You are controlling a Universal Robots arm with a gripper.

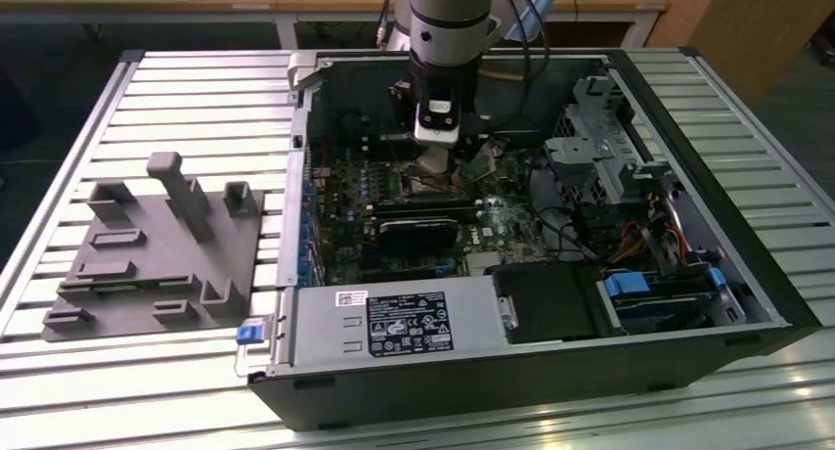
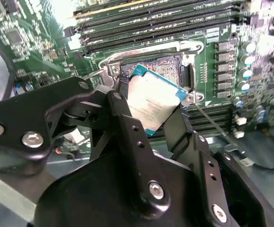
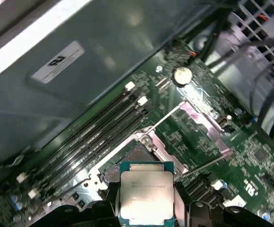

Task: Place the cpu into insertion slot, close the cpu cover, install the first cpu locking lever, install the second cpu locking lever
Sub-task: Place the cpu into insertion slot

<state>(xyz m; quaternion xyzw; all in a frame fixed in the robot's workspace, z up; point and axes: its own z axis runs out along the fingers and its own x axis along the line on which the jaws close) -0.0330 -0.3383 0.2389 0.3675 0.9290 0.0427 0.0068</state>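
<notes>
the arm reaches down into an open computer case (image 1: 730,303) that lies on a slatted table (image 1: 170,88). in the exterior view the gripper (image 1: 437,161) hangs low over the middle of the green board, just beyond a black card (image 1: 424,230). a grey fixture (image 1: 151,249) sits on the table outside the case, on the exterior view's left, well apart from the work. a power supply (image 1: 391,323) with a white label fills the near corner of the case.

in both wrist views the gripper (image 2: 148,116) (image 3: 147,204) is clamped on the cpu (image 2: 153,106) (image 3: 147,191) — its black fingers (image 2: 125,118) press on two opposite edges of the chip, whose pale metal face is turned to the cameras. in the second wrist view the chip sits tilted between them, one blue-green corner raised toward the socket.

the insertion slot (image 2: 153,66) (image 3: 127,158) is bare, its dark centre showing inside the silver rim. the cpu is very near it, overlapping its edge in both wrist views, but not seated in it.

the cpu cover (image 3: 196,112) is swung open away from the slot, green board showing through its window, and a thin lever rod (image 3: 167,116) lies beside it — unlatched. long black memory slots (image 2: 160,21) (image 3: 94,137) run along the far side of the socket.
</notes>
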